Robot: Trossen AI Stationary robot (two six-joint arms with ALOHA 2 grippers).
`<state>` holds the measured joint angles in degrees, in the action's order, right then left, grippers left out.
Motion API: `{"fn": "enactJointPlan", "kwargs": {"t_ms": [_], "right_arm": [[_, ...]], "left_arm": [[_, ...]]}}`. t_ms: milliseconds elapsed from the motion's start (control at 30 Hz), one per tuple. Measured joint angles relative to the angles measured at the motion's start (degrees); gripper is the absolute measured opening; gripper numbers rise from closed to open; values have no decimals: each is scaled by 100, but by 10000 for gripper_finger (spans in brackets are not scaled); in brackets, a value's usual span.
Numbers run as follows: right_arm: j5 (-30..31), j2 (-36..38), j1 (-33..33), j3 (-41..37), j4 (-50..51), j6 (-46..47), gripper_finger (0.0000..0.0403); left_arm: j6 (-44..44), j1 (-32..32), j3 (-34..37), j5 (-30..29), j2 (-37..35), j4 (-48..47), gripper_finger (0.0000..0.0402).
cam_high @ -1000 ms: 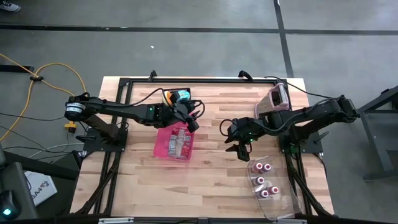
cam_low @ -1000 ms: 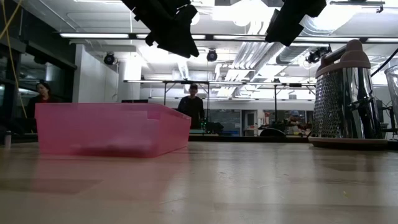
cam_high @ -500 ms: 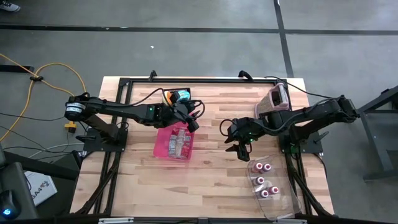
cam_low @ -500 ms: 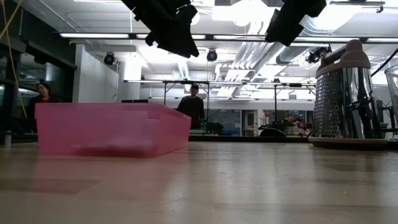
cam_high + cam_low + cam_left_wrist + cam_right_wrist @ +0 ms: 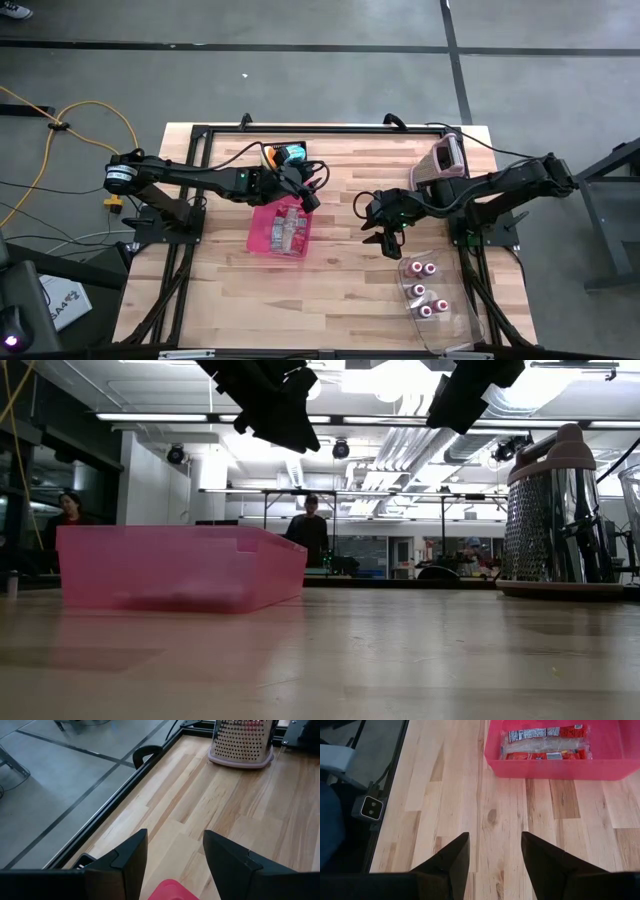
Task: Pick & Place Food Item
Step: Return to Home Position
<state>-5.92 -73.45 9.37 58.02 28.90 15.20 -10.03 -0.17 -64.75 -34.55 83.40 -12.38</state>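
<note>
Open and empty, the left gripper (image 5: 175, 840) is hovering over the pink plastic bin (image 5: 560, 769), the right gripper (image 5: 495, 845) mid-table. Colourful food pieces (image 5: 283, 153) are lying in the small black bin (image 5: 301, 146), while five round pieces (image 5: 419, 290) are seemingly waiting in the clear plastic tray (image 5: 456, 320).

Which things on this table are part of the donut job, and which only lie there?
Part of the job:
black bin, holding orange and blue items
five donuts in the clear tray
left gripper, open above the pink bin's edge
right gripper, open over the table

Probably just lying there:
grater
pink bin with packets
</note>
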Motion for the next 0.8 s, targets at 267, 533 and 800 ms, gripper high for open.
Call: {"fn": "enactJointPlan", "kwargs": {"t_ms": [267, 533, 800], "right_arm": [[1, 0, 0, 0, -165, 0, 165], [49, 0, 0, 0, -625, -154, 165], [481, 0, -5, 0, -1446, -324, 165]], "left_arm": [[1, 1, 0, 0, 0, 0, 185], [0, 0, 0, 0, 0, 1, 185], [1, 0, 0, -1, 1, 2, 185]]}}
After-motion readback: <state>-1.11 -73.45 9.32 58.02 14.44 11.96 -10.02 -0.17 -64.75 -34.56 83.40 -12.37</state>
